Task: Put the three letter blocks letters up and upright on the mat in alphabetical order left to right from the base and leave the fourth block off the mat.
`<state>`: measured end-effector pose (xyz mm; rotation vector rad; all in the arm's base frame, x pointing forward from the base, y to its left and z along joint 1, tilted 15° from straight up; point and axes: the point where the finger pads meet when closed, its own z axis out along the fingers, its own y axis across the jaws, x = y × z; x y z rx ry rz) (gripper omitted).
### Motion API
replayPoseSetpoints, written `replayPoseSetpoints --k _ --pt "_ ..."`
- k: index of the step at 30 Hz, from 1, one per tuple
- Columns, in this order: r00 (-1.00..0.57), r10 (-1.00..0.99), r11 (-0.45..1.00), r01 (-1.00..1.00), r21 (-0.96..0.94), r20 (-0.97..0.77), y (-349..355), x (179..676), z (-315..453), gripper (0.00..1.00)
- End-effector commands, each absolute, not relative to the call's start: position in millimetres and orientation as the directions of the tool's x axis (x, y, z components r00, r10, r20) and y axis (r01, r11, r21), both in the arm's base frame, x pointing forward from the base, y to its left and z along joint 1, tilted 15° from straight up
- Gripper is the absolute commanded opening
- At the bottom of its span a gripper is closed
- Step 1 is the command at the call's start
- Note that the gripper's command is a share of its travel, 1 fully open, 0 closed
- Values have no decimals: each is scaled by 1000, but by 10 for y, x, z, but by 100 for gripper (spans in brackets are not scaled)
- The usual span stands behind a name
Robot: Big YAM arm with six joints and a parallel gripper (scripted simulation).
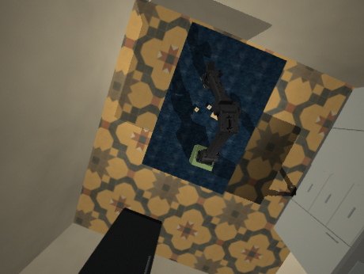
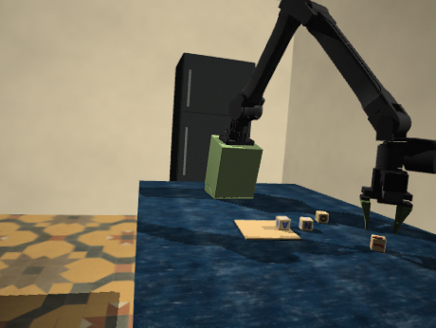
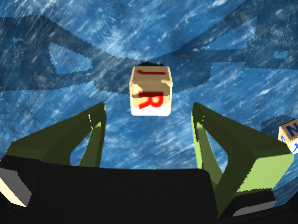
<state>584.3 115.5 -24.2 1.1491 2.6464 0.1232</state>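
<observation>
My gripper [image 2: 383,224] is open and hovers above the blue table top, empty. A block with a red R on its side [image 3: 150,90] lies on the table just ahead of the fingers; it also shows in the exterior view [image 2: 377,243], off the mat. The tan mat [image 2: 265,228] lies flat. A blue-lettered block [image 2: 282,222] sits on the mat's right edge. A block marked N [image 2: 306,223] and another block [image 2: 321,217] lie off the mat to its right. The N block peeks in at the wrist view's right edge [image 3: 289,136].
The green base block [image 2: 233,172] of the arm stands behind the mat. A black cabinet [image 2: 208,116] stands beyond the table. The table's left edge drops to a patterned floor [image 2: 62,256].
</observation>
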Motion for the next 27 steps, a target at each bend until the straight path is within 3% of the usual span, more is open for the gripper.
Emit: replayPoseSetpoints --k 1,27 --pt "-655 730 683 711 169 -194 1065 5856 -332 63" --pt "-647 732 682 702 207 -216 1102 6095 -347 63"
